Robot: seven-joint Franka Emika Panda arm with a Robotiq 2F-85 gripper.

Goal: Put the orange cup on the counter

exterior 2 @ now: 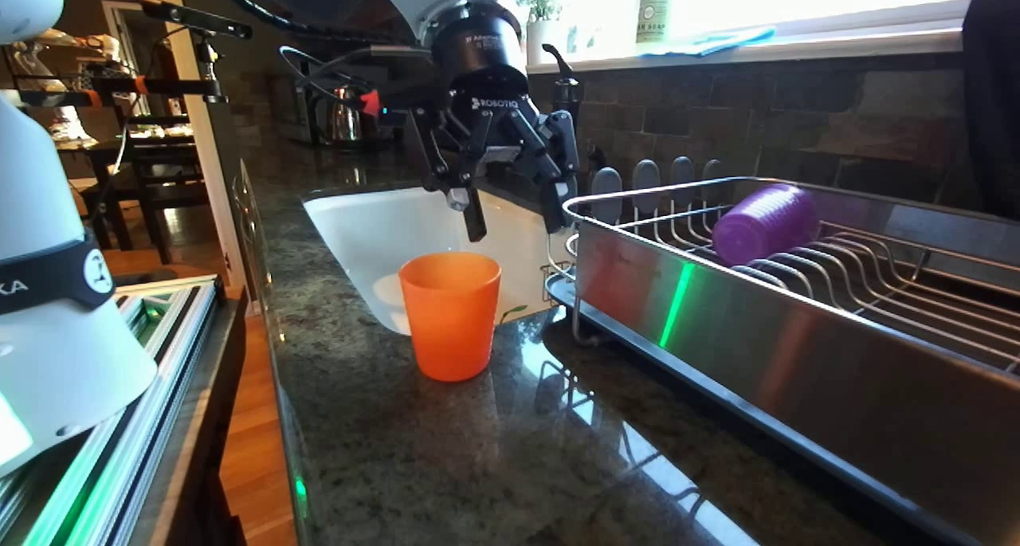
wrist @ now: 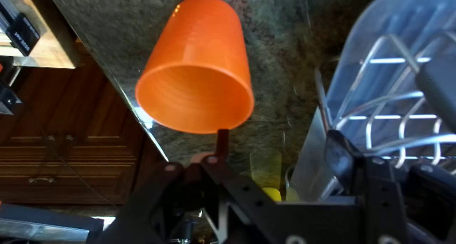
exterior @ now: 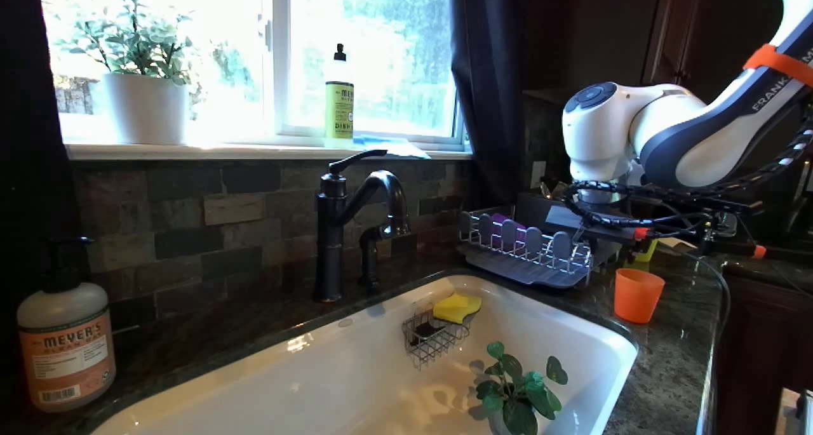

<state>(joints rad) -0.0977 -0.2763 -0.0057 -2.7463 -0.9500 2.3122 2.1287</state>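
The orange cup (exterior: 638, 296) stands upright, mouth up, on the dark speckled counter (exterior: 683, 359), right by the sink corner. It also shows in an exterior view (exterior 2: 451, 323) and in the wrist view (wrist: 199, 44). The counter shows around it there too (exterior 2: 382, 466). My gripper (exterior 2: 516, 223) is open with nothing between its fingers. It hangs above the cup's rim level, offset toward the dish rack. In the wrist view the gripper (wrist: 279, 139) has one fingertip overlapping the cup's rim line; the exterior view shows a gap between them.
A metal dish rack (exterior 2: 797, 379) with a purple cup (exterior 2: 765, 223) stands beside the orange cup. A yellow-green cup (exterior: 646, 251) is behind it. The white sink (exterior: 610, 359) holds a plant (exterior: 517, 390), a wire caddy (exterior: 438, 346) and a yellow sponge (exterior: 457, 308). A black faucet (exterior: 330, 244) rises behind.
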